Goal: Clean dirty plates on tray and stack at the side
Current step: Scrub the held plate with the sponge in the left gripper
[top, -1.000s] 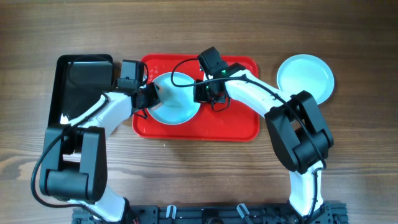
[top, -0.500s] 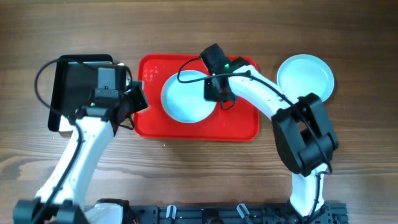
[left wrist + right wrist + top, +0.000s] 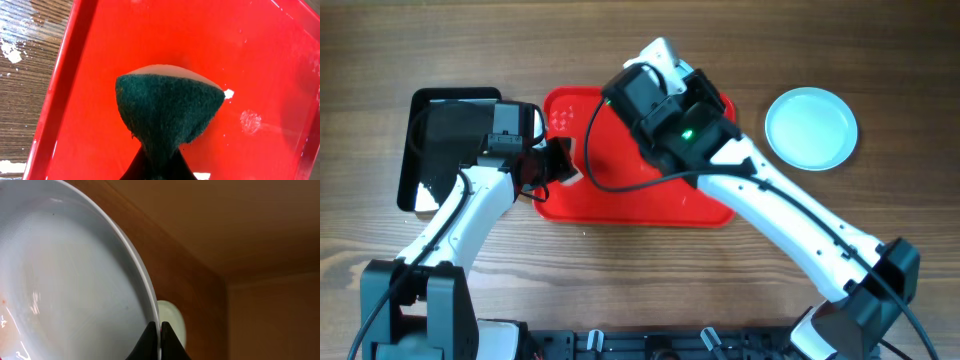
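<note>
The right hand was clenched on the rim of a plate, its two dark fingers pinched together with the thin white edge between them. The plate stood steeply tilted, nearly on edge. In the wrist view its rim swept from the upper left down to the fingers, and its hollow face was turned to the left. A faint orange trace showed near the lower left of that face. Beyond the rim, a second plate lay flat on the wooden counter. From overhead it sat alone to the right of the tray, well apart from it.

The right arm stretched from the near right corner diagonally to the far left. Its wrist loomed large over the far half of the tray and hid most of what it carried.

The left hand was clamped on a sponge. The fingers squeezed the sponge's narrow end, so the dark green scouring face fanned out above them, with a pale foam layer behind. The sponge hung over the bare red floor of the tray near its left rim, and a few wet specks showed to its right. Whether it touched the tray I could not tell.

The left arm ran from the near left up past a black tray, then bent right so that the hand sat at the tray's left edge.
</note>
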